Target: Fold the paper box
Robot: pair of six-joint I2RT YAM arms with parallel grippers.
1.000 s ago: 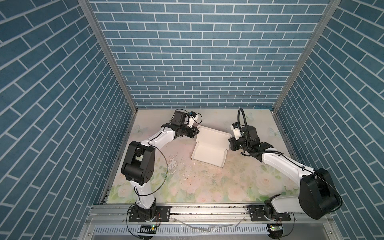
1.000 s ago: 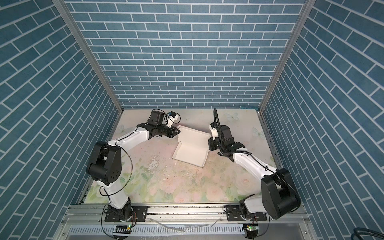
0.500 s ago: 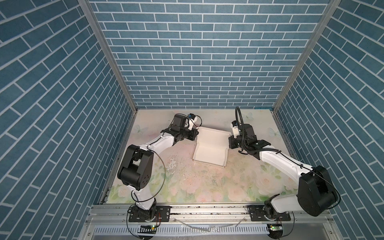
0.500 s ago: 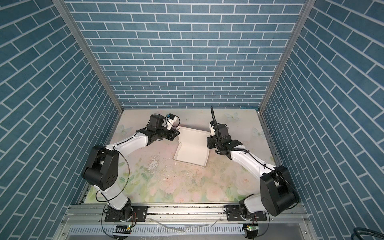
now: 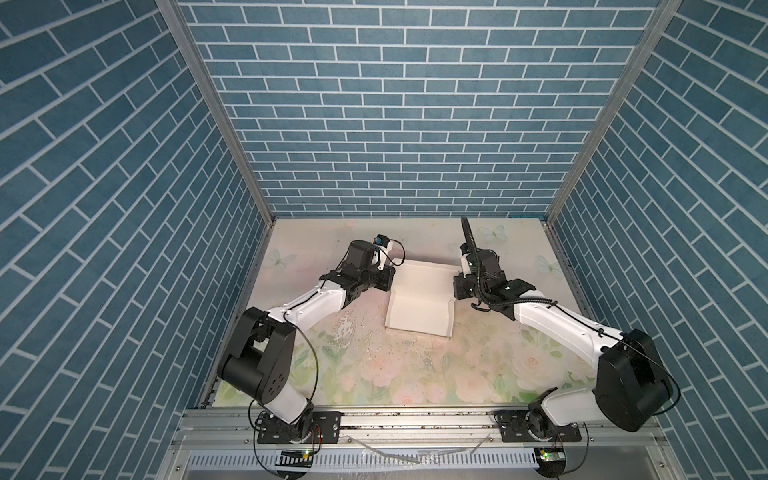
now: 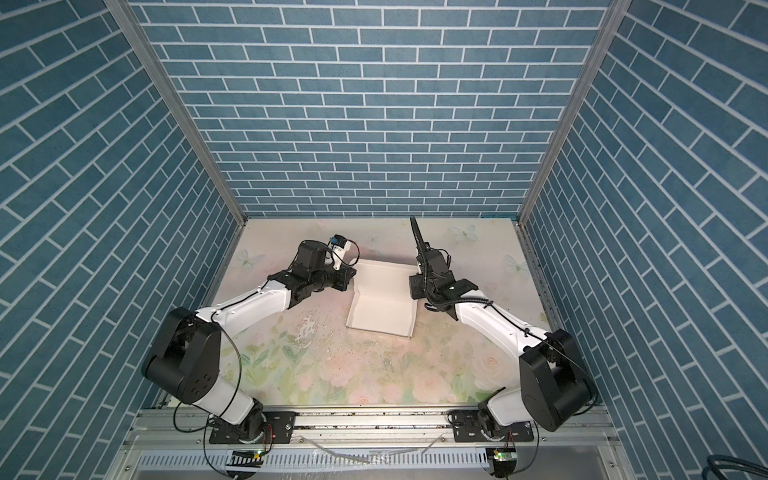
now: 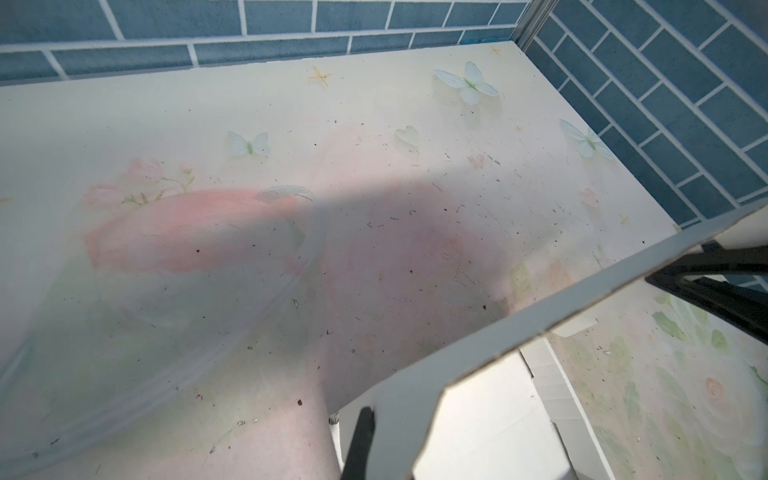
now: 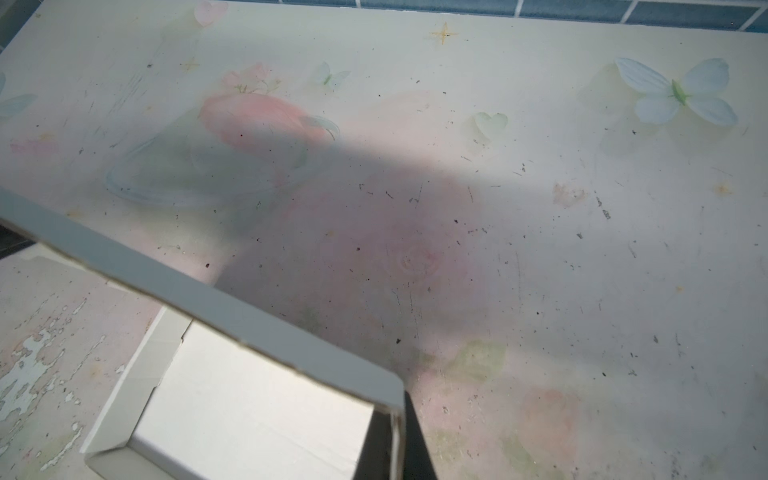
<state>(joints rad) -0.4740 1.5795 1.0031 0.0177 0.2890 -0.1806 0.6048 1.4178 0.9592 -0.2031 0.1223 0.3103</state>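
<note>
The paper box (image 5: pixel 419 299) (image 6: pixel 382 305) is a white cardboard sheet lying partly folded in the middle of the floral table, its side walls up and its far flap raised. My left gripper (image 5: pixel 392 277) (image 6: pixel 352 276) is at the box's far left corner. In the left wrist view it (image 7: pixel 368 415) is shut on the grey-shaded flap (image 7: pixel 540 307), with one dark finger (image 7: pixel 360 444) showing. My right gripper (image 5: pixel 456 286) (image 6: pixel 411 286) is at the far right corner. In the right wrist view it (image 8: pixel 397 409) is shut on the thin wall edge (image 8: pixel 249 316).
Blue brick walls enclose the table (image 5: pixel 415 374) on three sides. A patch of peeled covering (image 5: pixel 345 328) lies just left of the box's near corner. An aluminium rail (image 5: pixel 415 419) with both arm bases runs along the front edge.
The left gripper has moved a little towards the front at the box's far left corner and shut fully. The left arm has drawn back. The right gripper has stayed almost still with the wall in it.
</note>
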